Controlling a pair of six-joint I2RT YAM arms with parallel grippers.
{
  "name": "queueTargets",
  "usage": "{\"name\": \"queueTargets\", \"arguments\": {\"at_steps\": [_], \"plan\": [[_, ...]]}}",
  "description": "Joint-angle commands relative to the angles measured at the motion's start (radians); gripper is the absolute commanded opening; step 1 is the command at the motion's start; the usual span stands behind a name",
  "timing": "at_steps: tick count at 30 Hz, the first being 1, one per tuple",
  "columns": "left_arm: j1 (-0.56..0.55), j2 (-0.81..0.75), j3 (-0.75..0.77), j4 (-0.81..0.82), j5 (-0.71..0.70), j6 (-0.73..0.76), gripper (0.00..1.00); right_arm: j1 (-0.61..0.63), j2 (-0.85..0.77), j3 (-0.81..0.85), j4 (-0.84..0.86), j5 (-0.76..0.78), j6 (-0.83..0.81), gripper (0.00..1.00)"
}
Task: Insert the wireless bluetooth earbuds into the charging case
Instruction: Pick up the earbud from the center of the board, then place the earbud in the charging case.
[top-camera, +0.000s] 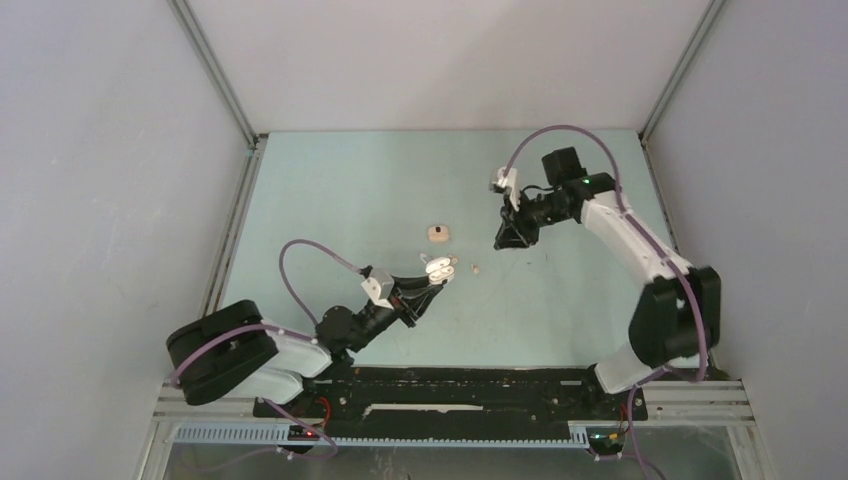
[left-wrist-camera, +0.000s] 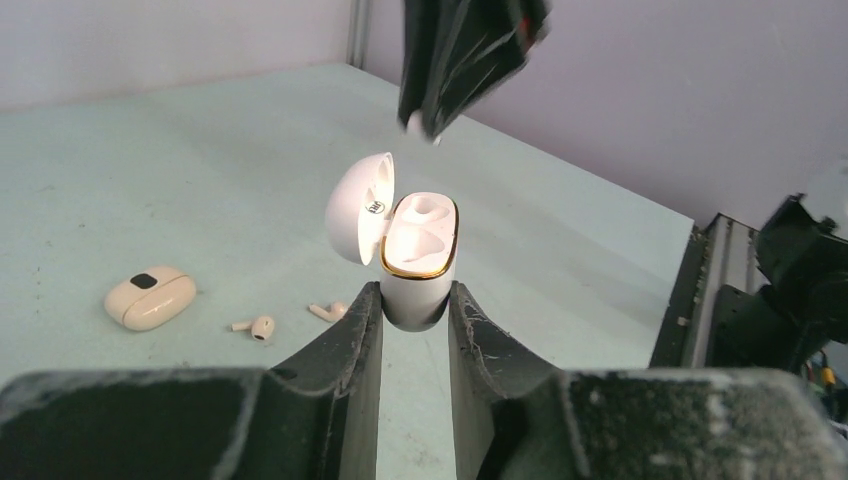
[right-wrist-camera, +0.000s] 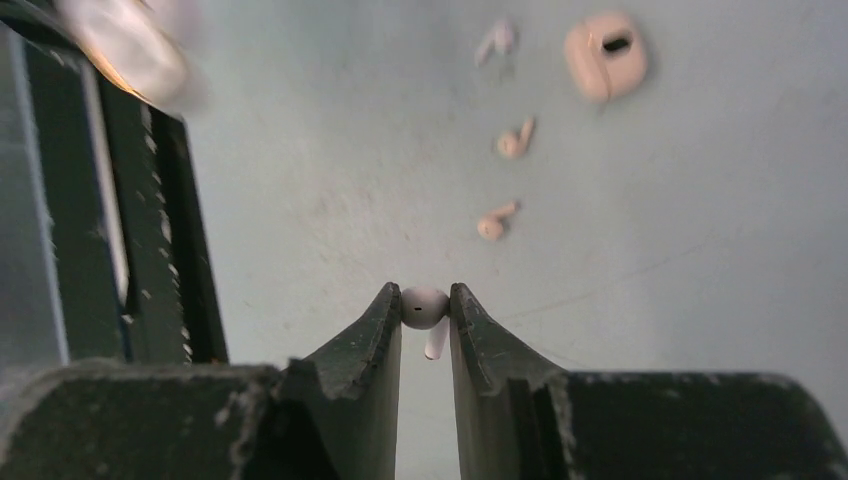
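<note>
Clamped in the left jaws sits the white charging case (left-wrist-camera: 418, 255), lid open, gold-rimmed, both wells empty. Beyond-left lie two tan earbuds (left-wrist-camera: 262, 326) and one closed tan case (left-wrist-camera: 150, 297).

Right wrist: the right jaws pinch one white earbud (right-wrist-camera: 424, 307); three loose buds (right-wrist-camera: 514, 140) ahead are blurred.

Overhead, the held bud is too small to make out.

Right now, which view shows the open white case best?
Left wrist: the white case fills centre frame, lid up, both wells visible. Top external shows the case tiny; right wrist catches only a blurred corner.
</note>
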Motion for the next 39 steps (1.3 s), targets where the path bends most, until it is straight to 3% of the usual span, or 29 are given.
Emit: {"name": "queueTargets", "arguments": {"at_steps": [1, 6, 11, 23, 39], "plan": [[-0.003, 0.091, 0.088, 0.106, -0.077, 0.032, 0.0, -0.016, -0.161, 0.026, 0.148, -0.197, 0.277, 0.04], [-0.023, 0.172, 0.192, 0.106, -0.136, 0.051, 0.0, -0.009, -0.311, -0.099, 0.588, -0.231, 0.613, 0.02], [-0.043, 0.199, 0.263, 0.106, -0.212, 0.068, 0.0, 0.014, -0.406, -0.242, 0.91, -0.153, 0.796, 0.0], [-0.052, 0.218, 0.331, 0.106, -0.25, -0.017, 0.0, 0.059, -0.414, -0.314, 1.091, -0.043, 0.968, 0.0], [-0.053, 0.199, 0.384, 0.106, -0.273, -0.159, 0.0, 0.133, -0.415, -0.342, 1.136, 0.0, 0.888, 0.0]]}}
